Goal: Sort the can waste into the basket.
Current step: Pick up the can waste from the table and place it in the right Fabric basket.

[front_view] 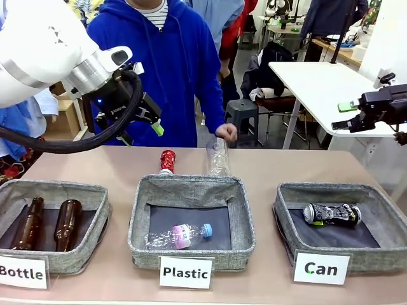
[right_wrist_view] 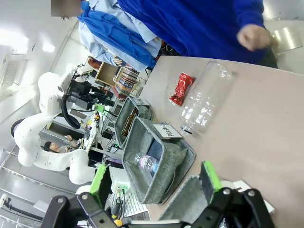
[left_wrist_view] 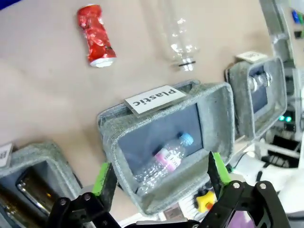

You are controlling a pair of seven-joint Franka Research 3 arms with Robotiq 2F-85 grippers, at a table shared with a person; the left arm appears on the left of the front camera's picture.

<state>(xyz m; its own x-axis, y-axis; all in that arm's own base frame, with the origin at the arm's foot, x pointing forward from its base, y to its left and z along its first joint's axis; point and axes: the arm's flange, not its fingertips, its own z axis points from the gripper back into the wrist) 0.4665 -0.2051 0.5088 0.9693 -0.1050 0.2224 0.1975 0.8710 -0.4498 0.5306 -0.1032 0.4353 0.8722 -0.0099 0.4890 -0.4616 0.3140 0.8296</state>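
Two cans in play here. The left gripper [front_view: 140, 131] hangs with its jaws spread wide and nothing between them. The red can [front_view: 167, 161] lies on the bare table [front_view: 286, 168] just below it and a bit to its right, behind the Plastic basket [front_view: 191, 185]. A clear bottle [front_view: 217, 155] sits beside that can, with the person's hand [front_view: 226, 132] right at its top. Further right, the black-and-silver can [front_view: 331, 214] lies inside the Can basket [front_view: 331, 192], well below the right gripper [front_view: 343, 116], also spread wide and empty.
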